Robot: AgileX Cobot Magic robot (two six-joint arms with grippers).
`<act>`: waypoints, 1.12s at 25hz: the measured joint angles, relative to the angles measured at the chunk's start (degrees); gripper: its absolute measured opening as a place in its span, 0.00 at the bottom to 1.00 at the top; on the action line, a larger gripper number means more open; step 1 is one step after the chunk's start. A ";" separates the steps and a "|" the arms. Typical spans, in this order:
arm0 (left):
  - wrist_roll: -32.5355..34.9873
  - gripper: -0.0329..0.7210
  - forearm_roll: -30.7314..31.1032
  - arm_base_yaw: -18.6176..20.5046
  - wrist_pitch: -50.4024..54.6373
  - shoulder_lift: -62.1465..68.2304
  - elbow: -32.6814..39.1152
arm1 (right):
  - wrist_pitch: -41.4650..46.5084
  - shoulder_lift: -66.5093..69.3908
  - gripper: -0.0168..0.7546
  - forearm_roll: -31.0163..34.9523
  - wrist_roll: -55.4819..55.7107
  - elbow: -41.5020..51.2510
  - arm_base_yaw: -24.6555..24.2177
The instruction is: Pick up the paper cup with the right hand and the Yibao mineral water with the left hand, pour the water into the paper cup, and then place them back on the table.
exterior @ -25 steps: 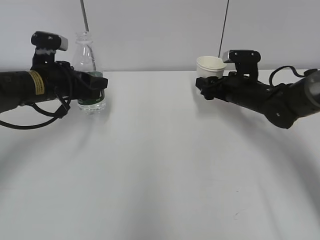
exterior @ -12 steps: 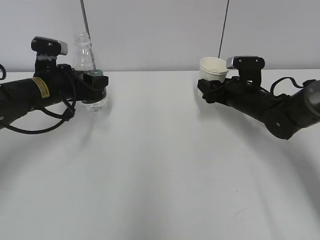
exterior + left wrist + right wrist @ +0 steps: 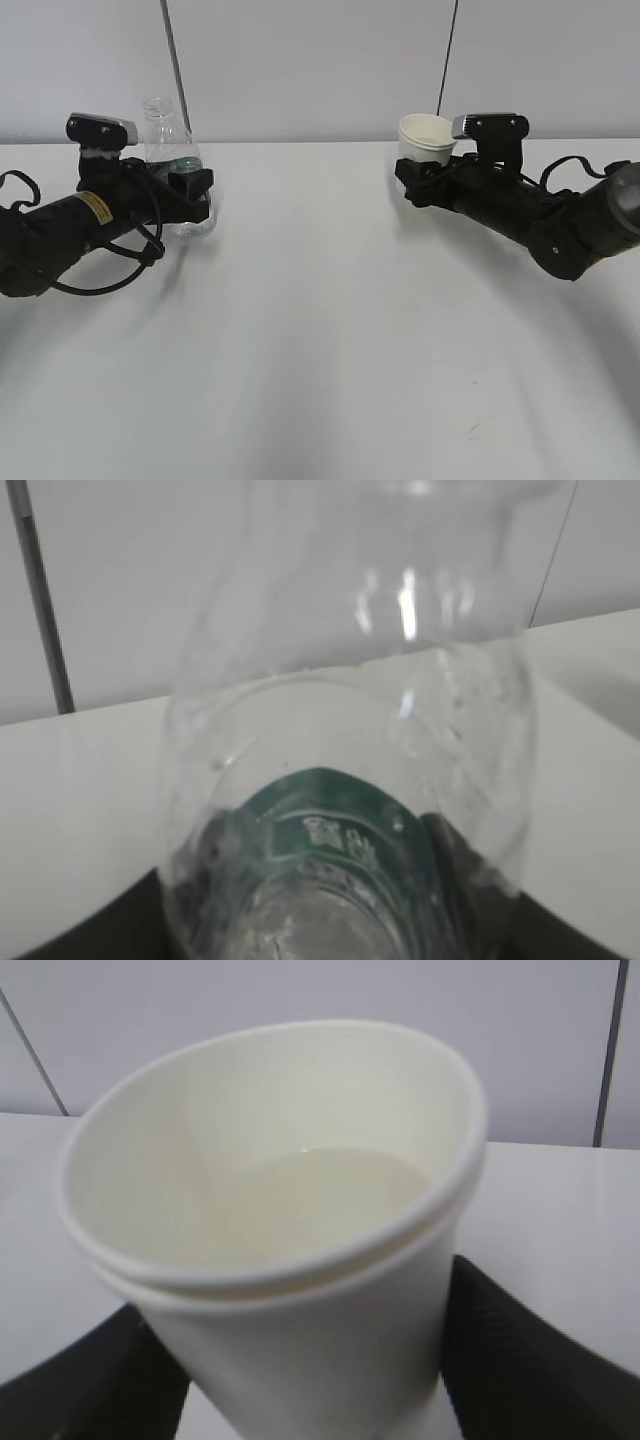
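Note:
The Yibao mineral water (image 3: 168,150), a clear uncapped bottle with a dark green label, stands upright at the far left of the table (image 3: 320,330). Its base is at or just above the tabletop. My left gripper (image 3: 192,190) is shut around its lower body. In the left wrist view the bottle (image 3: 350,730) fills the frame, with dark fingers (image 3: 460,865) on both sides. The paper cup (image 3: 424,136) sits tilted in my right gripper (image 3: 414,182) at the far right. In the right wrist view the cup (image 3: 300,1290) is between black fingers (image 3: 520,1370), its pale inside showing.
A plain grey wall runs behind the table's far edge. Two thin dark rods hang against it, one behind the bottle (image 3: 172,50) and one behind the cup (image 3: 448,50). A black cable (image 3: 100,275) loops under the left arm.
My left arm has sunk toward the table with the bottle, which is a little lower. My right gripper has held the cup almost still.

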 joint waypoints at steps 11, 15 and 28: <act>1.19 0.50 -1.43 0.00 -1.52 4.28 -3.66 | -1.28 1.08 0.73 0.35 -1.09 0.00 0.00; 1.19 0.50 -1.55 0.00 -2.13 4.43 -3.68 | -1.38 1.08 0.73 1.49 -2.13 0.00 0.00; 1.24 0.50 -1.69 0.00 -2.08 4.50 -3.72 | -3.11 5.42 0.73 2.94 -3.38 0.00 0.00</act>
